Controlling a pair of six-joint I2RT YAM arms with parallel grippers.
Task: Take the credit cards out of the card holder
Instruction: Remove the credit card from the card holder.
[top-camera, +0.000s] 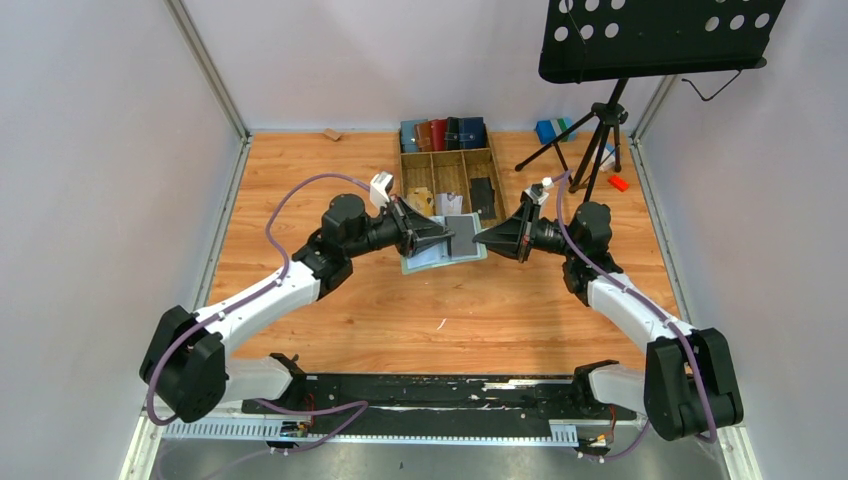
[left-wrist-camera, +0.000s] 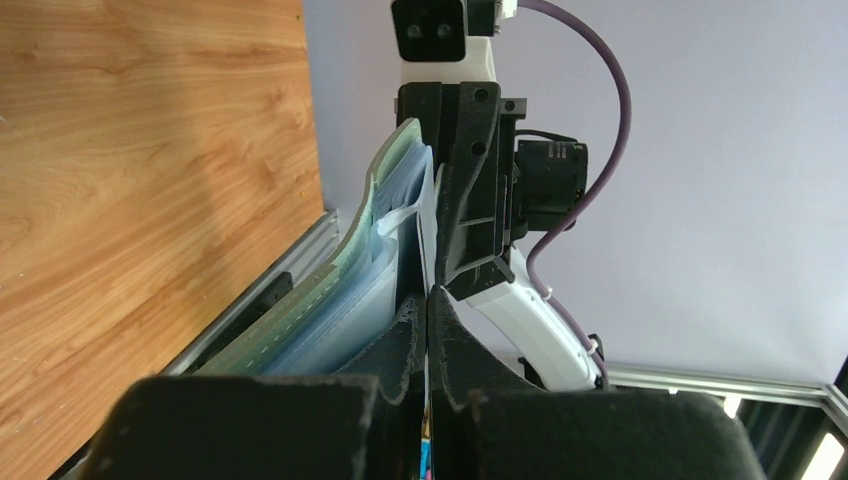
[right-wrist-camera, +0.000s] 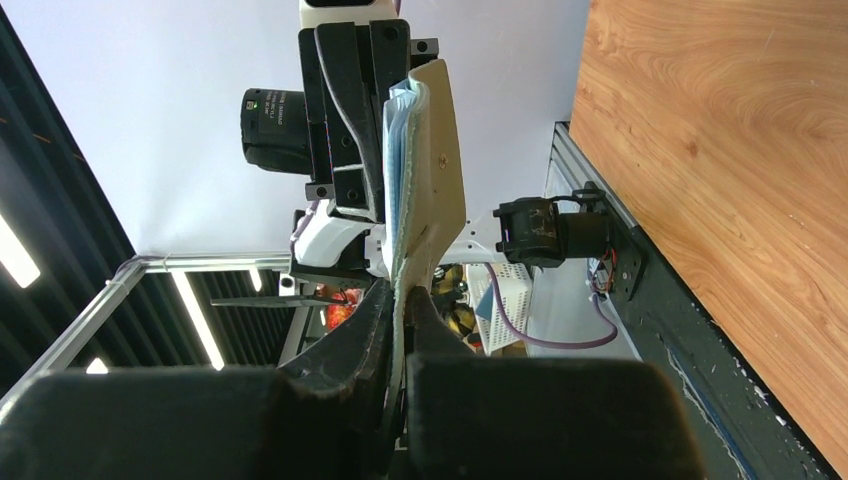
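The sage-green card holder (top-camera: 432, 257) hangs open above the middle of the table between my two grippers. A dark grey credit card (top-camera: 461, 231) lies against its inner side. My left gripper (top-camera: 451, 238) comes in from the left, and its jaws are shut on the thin edge of that credit card (left-wrist-camera: 428, 262). The card holder's green cover (left-wrist-camera: 340, 275) curves away just left of that gripper (left-wrist-camera: 428, 300). Opposite it, my right gripper (top-camera: 479, 238) is shut on the card holder's edge (right-wrist-camera: 432, 150), which runs down between that gripper's (right-wrist-camera: 403, 300) jaws. Another dark card (top-camera: 483, 196) lies in the tray.
A wooden compartment tray (top-camera: 400, 170) stands behind the grippers, with a tan paper wad (top-camera: 418, 200) inside and a row of wallets (top-camera: 443, 133) at its back. A music stand's tripod (top-camera: 600, 135), a blue box (top-camera: 550, 130) and an orange piece (top-camera: 618, 183) are at the back right.
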